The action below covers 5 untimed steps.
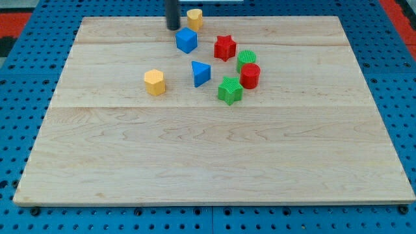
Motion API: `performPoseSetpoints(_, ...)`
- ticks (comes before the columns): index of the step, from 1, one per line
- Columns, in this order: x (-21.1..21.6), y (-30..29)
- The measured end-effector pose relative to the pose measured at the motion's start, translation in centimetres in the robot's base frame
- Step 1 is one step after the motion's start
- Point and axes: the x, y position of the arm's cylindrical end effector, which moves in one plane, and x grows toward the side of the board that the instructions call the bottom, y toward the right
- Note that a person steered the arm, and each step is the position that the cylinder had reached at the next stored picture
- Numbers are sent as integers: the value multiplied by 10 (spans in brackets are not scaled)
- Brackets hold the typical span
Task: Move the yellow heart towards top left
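The tip [173, 28], bare and holding nothing, stands at top centre, just left of the yellow heart [194, 17]; a leftward push requires approaching from the heart's right.

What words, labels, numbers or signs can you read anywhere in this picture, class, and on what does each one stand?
None: no text, number or sign can be read on the wooden board, on the coloured blocks such as the yellow heart and blue cube, on my tip, or on the blue pegboard around it.
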Motion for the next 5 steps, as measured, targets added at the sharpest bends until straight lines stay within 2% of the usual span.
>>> performPoseSetpoints(1,-30,9)
performPoseSetpoints(2,-30,9)
performPoseSetpoints(3,-30,35)
performPoseSetpoints(5,18,74)
